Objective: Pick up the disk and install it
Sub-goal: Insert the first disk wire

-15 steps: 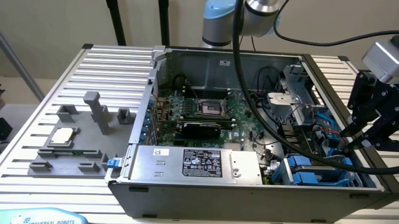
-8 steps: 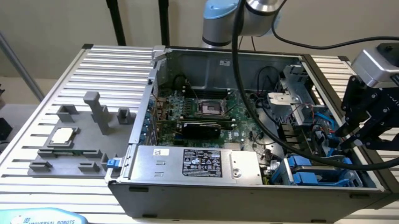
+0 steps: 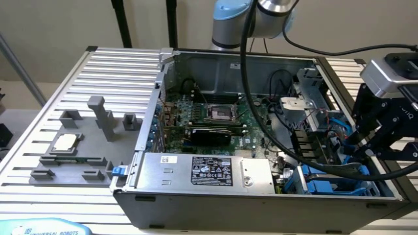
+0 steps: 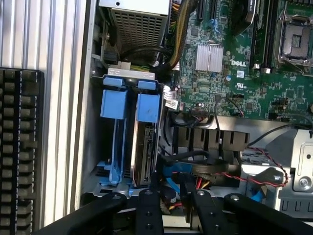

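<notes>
The disk (image 4: pixel 144 152) stands on edge in the drive bay of the open computer case (image 3: pixel 150 122), its silver-grey side showing under a bright blue carrier tab (image 4: pixel 148 107). Beside it sits a second blue carrier (image 4: pixel 113 98). In the exterior view the blue carriers (image 3: pixel 330 187) lie at the case's near corner on the right. My gripper (image 4: pixel 174 210) hovers just off the bay end of the disk. Its black fingers (image 4: pixel 149 210) stand apart, and only cables show between them. One finger lines up with the disk's edge. In the exterior view my gripper (image 3: pixel 367 147) hangs over the case's right side.
A grey power-supply box (image 3: pixel 202 171) with a black label fills the case's near side, with the green motherboard (image 3: pixel 216 122) behind it. Black cables (image 3: pixel 287 147) run across the case. A grey fixture (image 3: pixel 72 161) with a small silver chip (image 3: pixel 65 143) sits at the exterior view's left.
</notes>
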Available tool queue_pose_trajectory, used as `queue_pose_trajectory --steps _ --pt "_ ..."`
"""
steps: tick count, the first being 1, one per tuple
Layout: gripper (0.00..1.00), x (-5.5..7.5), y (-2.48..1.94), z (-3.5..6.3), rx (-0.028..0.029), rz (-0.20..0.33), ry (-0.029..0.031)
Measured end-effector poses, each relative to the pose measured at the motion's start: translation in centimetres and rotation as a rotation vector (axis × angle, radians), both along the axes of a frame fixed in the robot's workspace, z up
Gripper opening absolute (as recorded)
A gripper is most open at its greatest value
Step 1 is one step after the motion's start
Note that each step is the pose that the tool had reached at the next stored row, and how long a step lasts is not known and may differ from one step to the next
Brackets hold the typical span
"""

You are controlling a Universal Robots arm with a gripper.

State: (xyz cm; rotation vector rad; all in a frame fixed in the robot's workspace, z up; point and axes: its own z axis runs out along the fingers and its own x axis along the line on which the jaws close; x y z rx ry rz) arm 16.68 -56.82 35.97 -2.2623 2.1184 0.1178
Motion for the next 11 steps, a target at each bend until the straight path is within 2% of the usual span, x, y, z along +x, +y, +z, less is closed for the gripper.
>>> queue_pose_trajectory --steps 2,3,5,7,9,11 --pt "0.38 -0.1 0.0 -0.12 0.0003 0.001 0.0" --pt "0.38 -0.3 0.0 -0.16 0.0004 0.002 0.0" --pt "0.51 -0.5 0.0 -0.2 0.0004 0.004 0.0" --pt "0.51 -0.6 -0.1 -0.19 0.0001 0.004 0.0" --pt "0.51 -0.6 -0.59 -0.2 0.0008 0.004 0.0" --pt "0.51 -0.6 -1.32 -0.2 0.0026 0.004 0.0"
